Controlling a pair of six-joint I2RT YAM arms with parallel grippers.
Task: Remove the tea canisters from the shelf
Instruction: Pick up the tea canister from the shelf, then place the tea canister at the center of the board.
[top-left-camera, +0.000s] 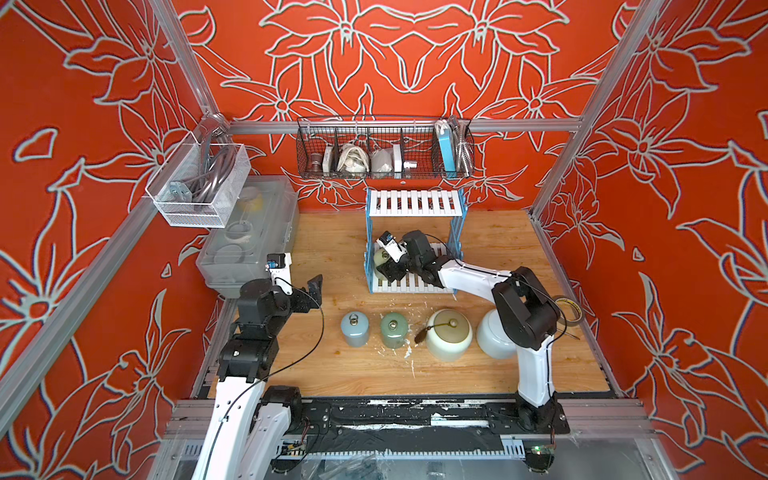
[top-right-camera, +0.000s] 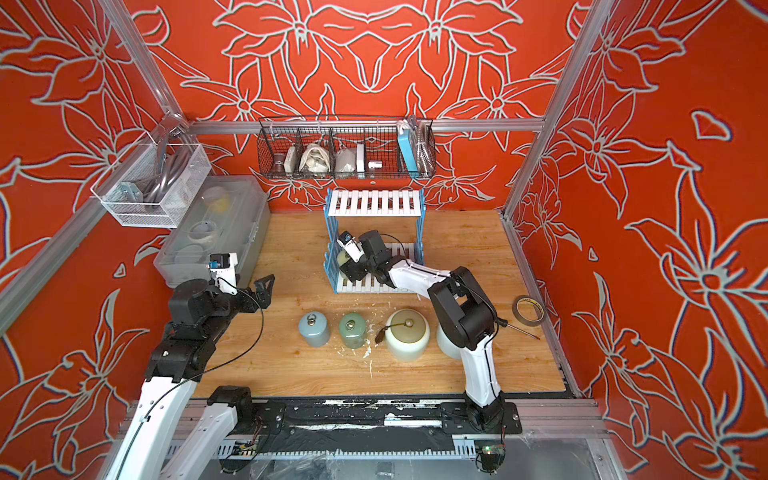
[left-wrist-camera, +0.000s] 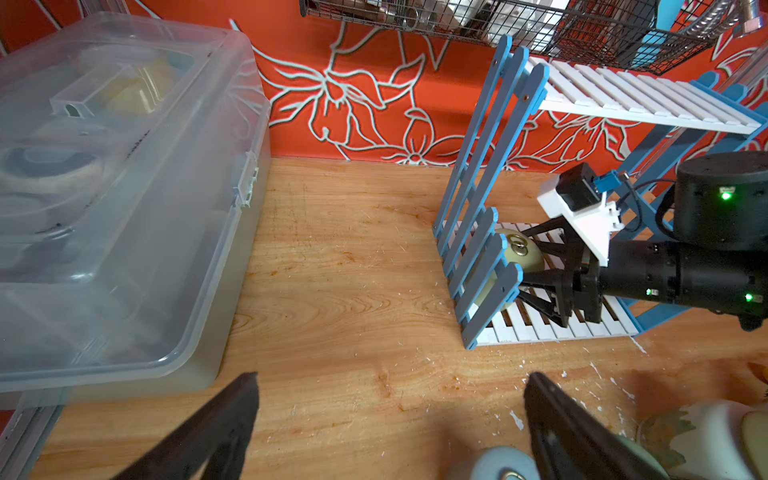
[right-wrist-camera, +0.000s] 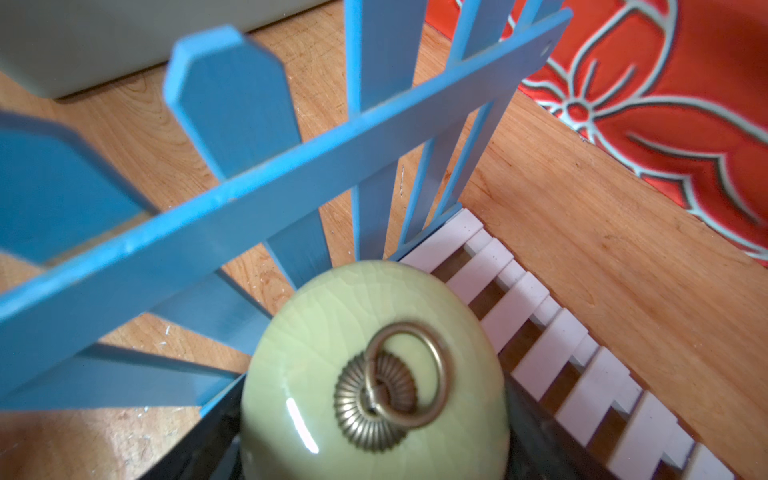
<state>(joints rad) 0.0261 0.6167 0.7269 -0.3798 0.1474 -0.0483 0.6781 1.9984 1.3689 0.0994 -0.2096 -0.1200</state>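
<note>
The scratched wooden table (top-left-camera: 332, 374) sits inside red flowered walls (top-left-camera: 415, 62). The glossy olive canister (right-wrist-camera: 324, 353), brass ring on top, stands on the shelf (top-left-camera: 415, 203) between the right gripper (left-wrist-camera: 525, 262) jaws; whether they press it, I cannot tell. The left gripper (left-wrist-camera: 390, 376) jaws are wide apart.

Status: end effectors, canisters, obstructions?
Left end effector open, empty. Right end effector straddles olive canister on shelf, lower tier; grip unconfirmed. Fence side close beside it. Four other canisters on table.

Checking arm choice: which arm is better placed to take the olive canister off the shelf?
Right. The right hand straddles the olive canister on the shelf's lower tier; the left hand hangs open, away from it.
</note>
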